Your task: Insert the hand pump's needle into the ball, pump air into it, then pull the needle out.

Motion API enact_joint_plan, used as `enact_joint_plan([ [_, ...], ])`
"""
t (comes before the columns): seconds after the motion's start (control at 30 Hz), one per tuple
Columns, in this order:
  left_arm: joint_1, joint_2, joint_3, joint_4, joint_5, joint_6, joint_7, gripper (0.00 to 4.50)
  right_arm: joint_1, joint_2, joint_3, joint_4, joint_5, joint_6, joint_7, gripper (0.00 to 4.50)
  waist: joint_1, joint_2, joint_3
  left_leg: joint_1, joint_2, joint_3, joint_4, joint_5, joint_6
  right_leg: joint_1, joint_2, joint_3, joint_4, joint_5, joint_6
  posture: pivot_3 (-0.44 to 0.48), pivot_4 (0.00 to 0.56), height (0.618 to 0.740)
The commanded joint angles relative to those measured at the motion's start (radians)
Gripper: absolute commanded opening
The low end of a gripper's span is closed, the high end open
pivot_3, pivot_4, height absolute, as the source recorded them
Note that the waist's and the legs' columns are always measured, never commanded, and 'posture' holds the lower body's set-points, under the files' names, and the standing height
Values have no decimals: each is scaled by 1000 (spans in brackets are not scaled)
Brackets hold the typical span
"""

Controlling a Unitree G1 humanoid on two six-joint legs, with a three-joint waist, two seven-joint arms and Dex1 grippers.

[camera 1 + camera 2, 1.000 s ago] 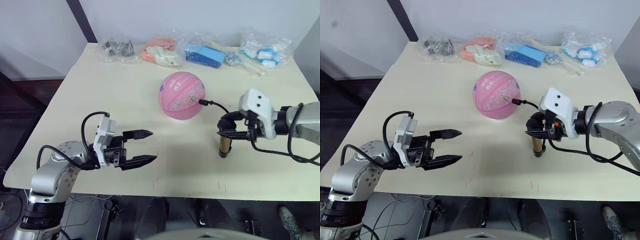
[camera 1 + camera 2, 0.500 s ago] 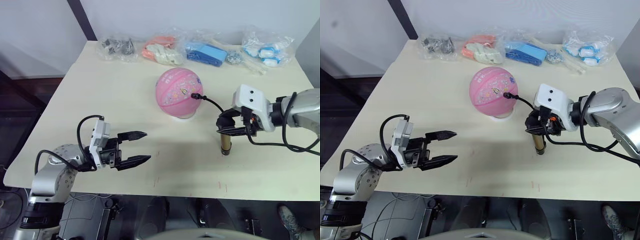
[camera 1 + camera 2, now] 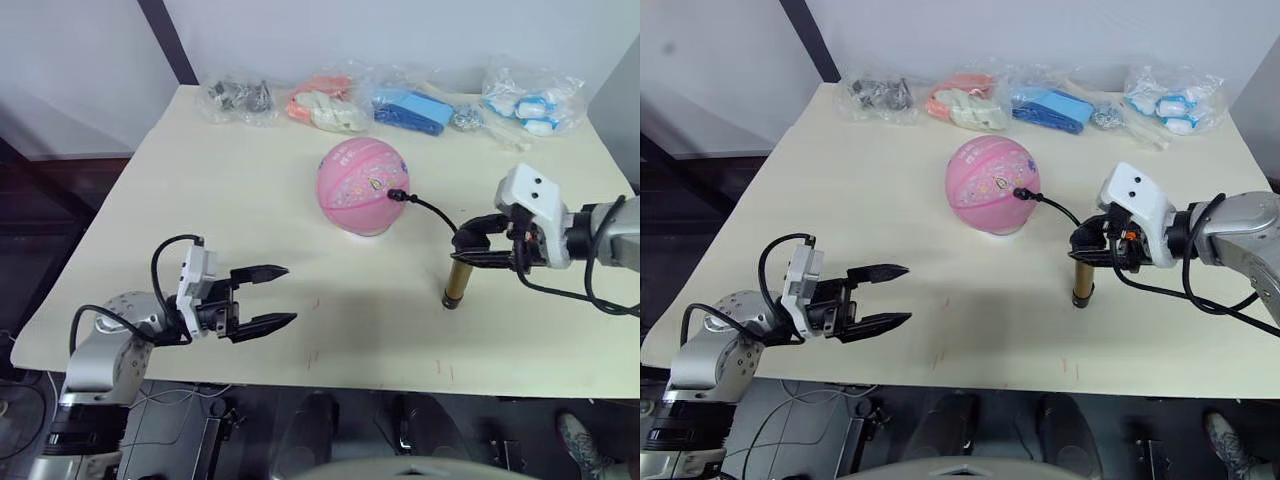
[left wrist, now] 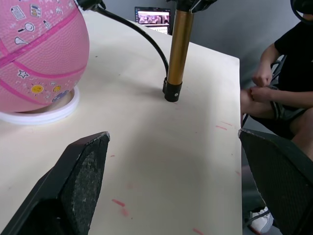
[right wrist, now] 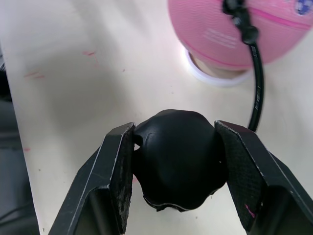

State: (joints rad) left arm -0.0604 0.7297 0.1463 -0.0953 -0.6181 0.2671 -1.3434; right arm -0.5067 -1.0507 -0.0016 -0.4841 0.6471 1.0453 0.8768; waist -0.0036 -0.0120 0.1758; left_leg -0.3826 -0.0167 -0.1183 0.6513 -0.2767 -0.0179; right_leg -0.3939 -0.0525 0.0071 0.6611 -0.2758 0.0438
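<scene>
Right gripper [image 3: 1092, 250] pinches the hand pump [image 3: 1079, 282] handle, now raised, probably mid-stroke. Needle [image 3: 1021, 195] remains in ball [image 3: 988, 186]. Left gripper [image 3: 883, 297] stays spread, idle.

Pink ball [image 3: 363, 186] with small cartoon prints; gold-bronze hand pump [image 3: 457, 279] with black hose [image 3: 430, 207].

The left arm sat at the lower left of the head view, elbow bent, its left end effector [image 3: 268, 296] pointing toward the middle of the frame with both black fingers spread wide apart. The right arm reached in from the right edge, forearm roughly level, and its right end effector [image 3: 478, 242] was clamped around the black rounded handle [image 5: 177, 157] of the gold-bronze metal hand pump [image 3: 458, 281].
</scene>
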Motion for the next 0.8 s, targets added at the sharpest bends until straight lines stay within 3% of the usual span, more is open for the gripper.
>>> enact_joint_plan([
  [0.03, -9, -5, 0, -10, 1, -19, -7, 4500, 47, 8, -27, -1, 9, 49, -34, 2060, -3, 0, 0, 0, 0, 1, 0, 0, 0, 0, 0, 1, 0, 0, 0, 0, 150, 740],
  [0.27, -27, -9, -11, 1, 9, -15, -15, 4500, 72, 23, -64, -7, 30, 56, -60, 2060, -8, 0, 0, 2, 0, 2, 0, 0, 0, 0, 1, 3, 2, 0, 0, 0, 150, 740],
  [0.47, -32, -7, -15, 1, 9, -15, -13, 4500, 22, -43, -67, 15, 34, 35, -2, 2060, -7, 1, 0, 1, 0, 3, 0, 0, 0, 0, 1, 3, 1, 0, 0, 0, 150, 740],
  [0.8, -36, -10, -21, -8, 9, -14, -1, 4500, -45, -178, 74, 24, -90, -65, 93, 2060, -9, 1, 1, 0, 0, 5, 0, 0, 0, -3, 1, 5, 1, 0, 0, 0, 150, 740],
])
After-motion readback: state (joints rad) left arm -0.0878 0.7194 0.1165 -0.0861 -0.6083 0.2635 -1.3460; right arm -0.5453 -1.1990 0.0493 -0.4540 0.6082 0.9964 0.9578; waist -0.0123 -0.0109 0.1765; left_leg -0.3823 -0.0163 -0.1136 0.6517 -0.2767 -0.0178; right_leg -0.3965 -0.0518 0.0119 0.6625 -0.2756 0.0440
